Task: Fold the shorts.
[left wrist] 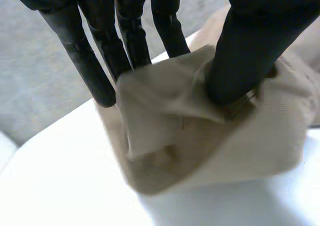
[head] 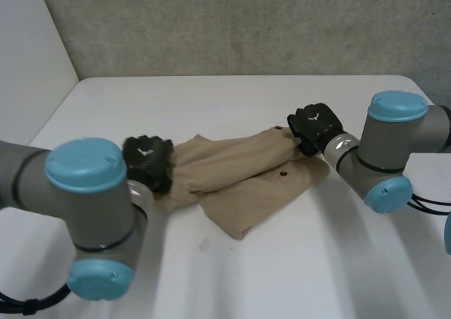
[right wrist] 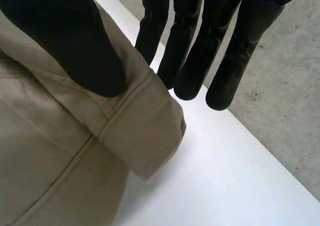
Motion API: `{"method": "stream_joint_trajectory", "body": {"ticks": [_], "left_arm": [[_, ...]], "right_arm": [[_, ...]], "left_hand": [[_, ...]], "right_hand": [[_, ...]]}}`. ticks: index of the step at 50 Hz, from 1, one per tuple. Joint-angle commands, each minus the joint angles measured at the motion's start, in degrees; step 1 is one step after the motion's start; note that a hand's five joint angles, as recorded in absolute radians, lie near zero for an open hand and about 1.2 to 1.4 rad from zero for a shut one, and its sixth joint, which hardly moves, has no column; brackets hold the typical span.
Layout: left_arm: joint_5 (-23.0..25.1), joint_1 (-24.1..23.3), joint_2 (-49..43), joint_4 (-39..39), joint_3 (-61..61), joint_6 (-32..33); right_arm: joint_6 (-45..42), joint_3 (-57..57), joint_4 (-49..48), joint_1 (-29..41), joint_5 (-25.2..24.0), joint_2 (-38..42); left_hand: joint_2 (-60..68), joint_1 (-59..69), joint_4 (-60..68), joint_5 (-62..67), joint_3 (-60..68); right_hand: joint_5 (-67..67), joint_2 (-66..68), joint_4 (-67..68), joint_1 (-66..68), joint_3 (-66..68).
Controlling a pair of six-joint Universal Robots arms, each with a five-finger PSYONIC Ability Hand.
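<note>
Pinches the shorts [head: 239, 174] at opposite ends, thumb against fingers, in left hand [head: 148, 160] and right hand [head: 313, 125], to lift and fold across the bench [head: 211, 94].

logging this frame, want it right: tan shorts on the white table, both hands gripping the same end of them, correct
Not quite: the hands grip opposite ends. In the head view the left hand holds one end of the shorts and the right hand the other. Tan shorts on the white table is right.
</note>
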Motion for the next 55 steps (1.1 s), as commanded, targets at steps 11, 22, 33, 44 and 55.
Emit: {"method": "stream_joint_trajectory", "body": {"ticks": [11, 22, 33, 44, 55], "left_arm": [[5.40, 10.22, 6.17, -0.95, -3.25, -0.36], [9.80, 6.71, 20.41, -4.20, -10.01, -2.64], [7.70, -1.46, 19.02, -5.08, -15.20, -8.18], [4.88, -3.40, 9.79, -5.08, -12.22, -12.04], [4.79, -3.49, 1.96, -4.46, -8.35, -12.22]], "right_arm": [[1.72, 0.26, 11.19, -0.27, -0.03, -4.38], [2.24, 0.96, 11.72, 0.00, 2.42, -5.79], [2.42, 1.05, 11.98, 0.35, 4.62, -6.23], [4.09, 1.13, 14.09, 0.52, 5.59, -7.63], [4.79, 1.66, 14.36, 0.61, 5.50, -8.34]], "left_hand": [[-15.77, -14.12, -15.69, -15.03, -15.53], [-19.66, -18.00, -19.58, -18.91, -19.42], [-19.66, -18.00, -19.58, -18.92, -19.42], [-18.65, -16.99, -18.57, -17.91, -18.41], [-19.32, -17.66, -19.24, -18.58, -19.08]], "right_hand": [[16.97, 12.96, 11.97, 28.98, 12.57], [16.97, 12.96, 11.97, 28.98, 12.57], [16.97, 12.96, 11.97, 28.98, 12.57], [16.97, 12.96, 11.97, 28.98, 12.57], [16.97, 12.96, 11.97, 28.98, 12.57]]}}
